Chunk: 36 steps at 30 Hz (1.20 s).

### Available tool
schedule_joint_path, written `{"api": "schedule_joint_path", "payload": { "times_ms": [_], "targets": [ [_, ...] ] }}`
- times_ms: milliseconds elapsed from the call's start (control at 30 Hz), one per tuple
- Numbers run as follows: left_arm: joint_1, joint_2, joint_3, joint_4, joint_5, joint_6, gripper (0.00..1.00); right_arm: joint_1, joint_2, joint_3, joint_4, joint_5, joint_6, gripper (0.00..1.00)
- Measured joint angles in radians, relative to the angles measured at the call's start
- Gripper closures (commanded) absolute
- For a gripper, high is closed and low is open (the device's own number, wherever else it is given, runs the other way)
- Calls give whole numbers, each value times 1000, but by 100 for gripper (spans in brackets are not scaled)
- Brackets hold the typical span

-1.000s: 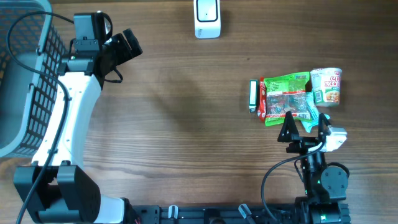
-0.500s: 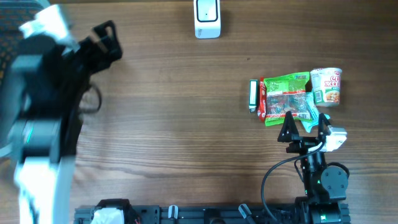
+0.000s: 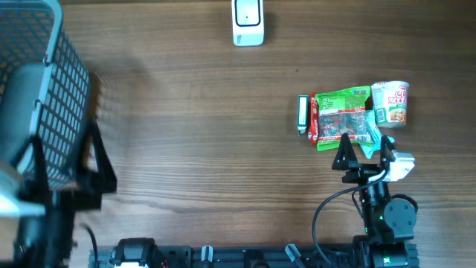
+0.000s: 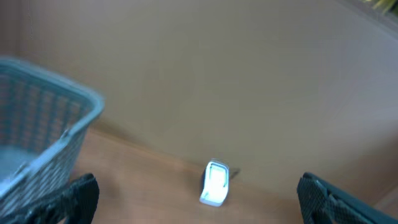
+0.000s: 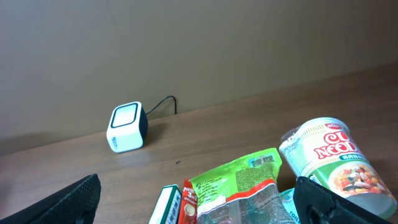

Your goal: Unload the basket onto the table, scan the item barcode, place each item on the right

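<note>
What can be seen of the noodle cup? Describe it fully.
The noodle cup is a white tapered tub with red lettering and a green band picturing noodles. It looks like paper or plastic, and its lid seems to be in place. It lies on its side on the wooden table, wide end toward the far edge, at the right end of the pile. The green bag is close beside it, though contact is unclear. Nothing holds it.

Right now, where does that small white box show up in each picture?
Overhead: the scanner sits at the top edge, about centre.
Left wrist: the scanner is low in the middle, near the wall.
Right wrist: the scanner is left of centre, about halfway down, near the wall.
Shared landmark: the wooden table it stands on, seen in all three views.
</note>
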Motion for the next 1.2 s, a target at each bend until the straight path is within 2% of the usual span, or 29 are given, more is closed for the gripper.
{"api": "schedule_joint_path", "payload": {
  "times_ms": [267,433,533,700,867,933,1000,1100,1200],
  "targets": [
    [0,-272,-225,-53,-28,0,0,0,0,0,1,0,0,0],
    [0,-418,-437,40,-31,0,0,0,0,0,0,0,0,0],
    [0,-468,-544,159,-27,0,0,0,0,0,1,0,0,0],
    [0,-526,-717,446,5,0,0,0,0,0,0,0,0,0],
    [0,-531,-870,846,65,-1,0,0,0,0,1,0,0,0],
    [0,-531,-946,1054,98,0,0,0,0,0,1,0,0,1],
    [0,-533,-1017,1188,132,0,0,0,0,0,1,0,0,0],
    [0,-533,-1118,1280,169,0,0,0,0,0,1,0,0,0],
    [0,-532,-1206,1280,188,0,0,0,0,0,1,0,0,0]
  ]
}}
